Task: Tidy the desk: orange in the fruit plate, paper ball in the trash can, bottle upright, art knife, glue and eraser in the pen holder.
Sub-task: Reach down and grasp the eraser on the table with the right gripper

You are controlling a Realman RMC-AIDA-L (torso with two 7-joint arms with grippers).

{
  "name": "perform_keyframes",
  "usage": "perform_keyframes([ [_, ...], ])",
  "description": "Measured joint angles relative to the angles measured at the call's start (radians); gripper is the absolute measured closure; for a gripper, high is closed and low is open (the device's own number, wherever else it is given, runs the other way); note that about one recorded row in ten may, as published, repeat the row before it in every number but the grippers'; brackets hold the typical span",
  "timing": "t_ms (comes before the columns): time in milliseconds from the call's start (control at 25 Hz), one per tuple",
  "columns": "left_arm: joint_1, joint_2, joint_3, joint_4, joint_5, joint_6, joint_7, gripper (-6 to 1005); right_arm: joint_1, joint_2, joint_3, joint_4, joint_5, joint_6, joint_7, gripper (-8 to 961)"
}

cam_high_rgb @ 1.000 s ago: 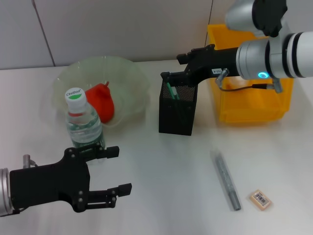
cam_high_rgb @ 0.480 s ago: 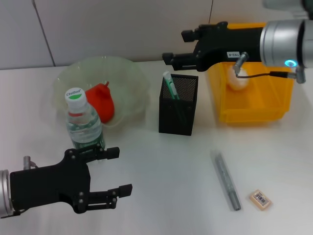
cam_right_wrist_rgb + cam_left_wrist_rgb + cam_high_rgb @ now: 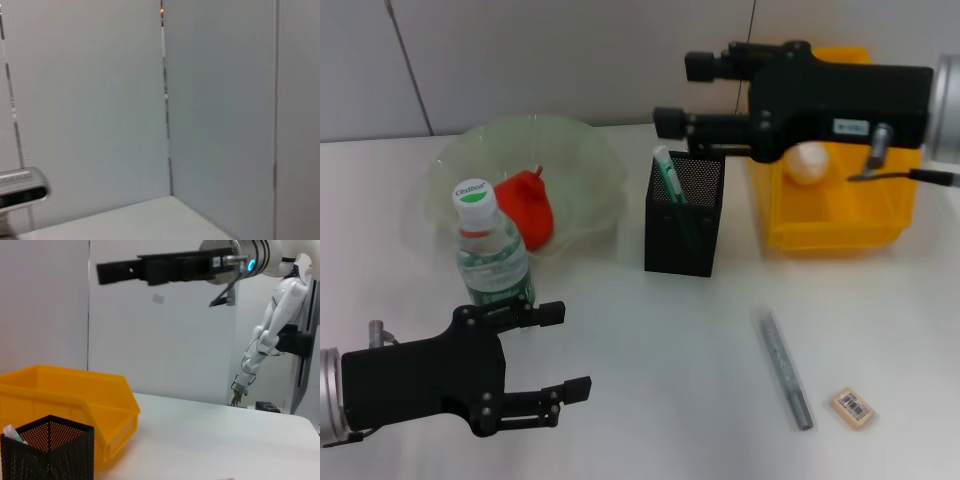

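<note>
While both pincers gape empty, one eraser (image 3: 853, 408) lies on the desk (image 3: 650, 350).

A flat, matte white tabletop (image 3: 650, 330) fills the lower part of the head view and reaches back to a pale grey panelled wall (image 3: 560, 60), which is divided by thin dark vertical seams. In the left wrist view the same white surface (image 3: 215, 440) extends to a rounded far edge, behind which stand plain white wall panels (image 3: 165, 340) with a small pale rectangular plate fixed at mid-height. In the right wrist view two light grey wall panels (image 3: 90, 110) meet at an inside corner marked by a dark vertical joint, above a strip of white surface. Illumination is even and diffuse, with only soft shadows on the tabletop.
</note>
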State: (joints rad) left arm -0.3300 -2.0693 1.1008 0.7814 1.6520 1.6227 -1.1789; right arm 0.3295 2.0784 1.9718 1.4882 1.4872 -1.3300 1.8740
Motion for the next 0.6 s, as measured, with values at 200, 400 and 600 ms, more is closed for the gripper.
perform_keyframes([
  [200,-0.003,-0.001,-0.002,-0.002,0.000,-0.001,0.001,164,0.027,-0.004,0.077,-0.028,-0.089,-0.119,0.076,203],
  [400,-0.006,-0.002,-0.004,-0.004,0.000,-0.004,0.001,164,0.039,-0.009,0.088,-0.008,-0.247,-0.166,0.180,203],
  [600,-0.009,-0.002,-0.003,-0.004,0.000,-0.012,0.001,164,0.091,-0.022,0.088,0.003,-0.390,-0.276,0.296,203],
])
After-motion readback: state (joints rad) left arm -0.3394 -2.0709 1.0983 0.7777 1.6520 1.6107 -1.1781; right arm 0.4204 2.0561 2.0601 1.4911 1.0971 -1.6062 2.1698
